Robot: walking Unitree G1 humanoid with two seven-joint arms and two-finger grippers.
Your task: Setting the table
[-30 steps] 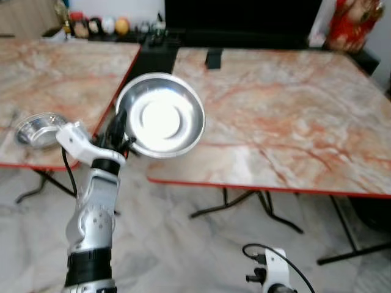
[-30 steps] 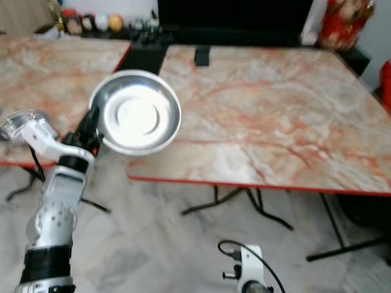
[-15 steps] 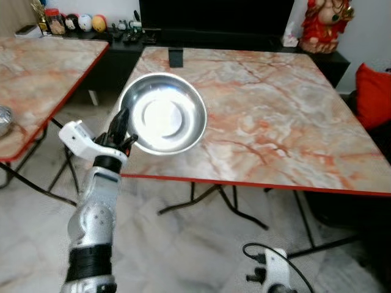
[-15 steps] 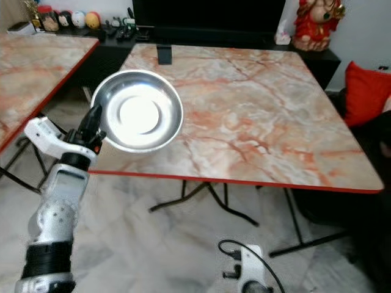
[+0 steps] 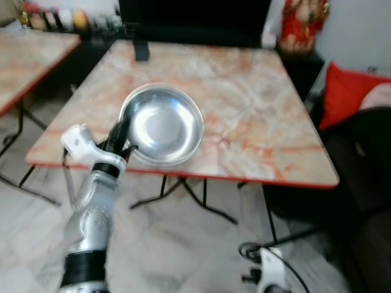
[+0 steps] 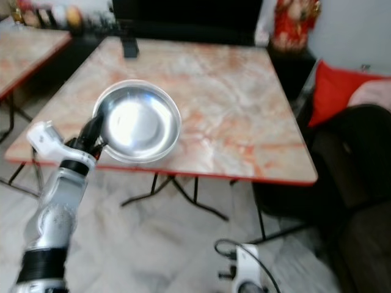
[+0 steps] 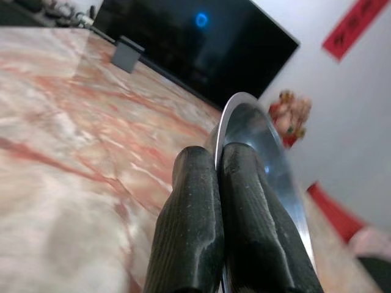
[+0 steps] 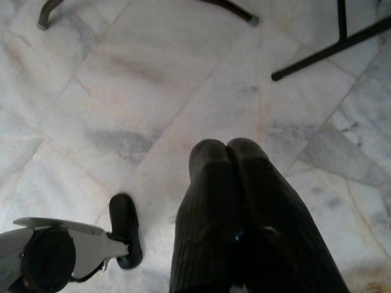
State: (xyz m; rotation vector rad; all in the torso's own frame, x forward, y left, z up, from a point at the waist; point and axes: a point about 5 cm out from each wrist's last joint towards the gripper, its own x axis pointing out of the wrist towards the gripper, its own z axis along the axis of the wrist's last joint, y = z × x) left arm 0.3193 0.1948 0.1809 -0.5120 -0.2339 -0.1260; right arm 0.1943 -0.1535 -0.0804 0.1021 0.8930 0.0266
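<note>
A shiny steel bowl hangs tilted above the near left part of the marble table. My left gripper is shut on the bowl's rim at its left side, and the two black fingers pinch the thin metal edge. The right gripper hangs low over the floor, its fingers pressed together with nothing between them.
A second marble table stands to the left, across a gap. A black television and a red figurine are behind the table. A red cushion and dark seat lie at the right. Folding table legs stand on the pale floor.
The whole view has swung to the right, so the table sits more to the left and the red cushion has come in. The bowl stays in my left gripper.
</note>
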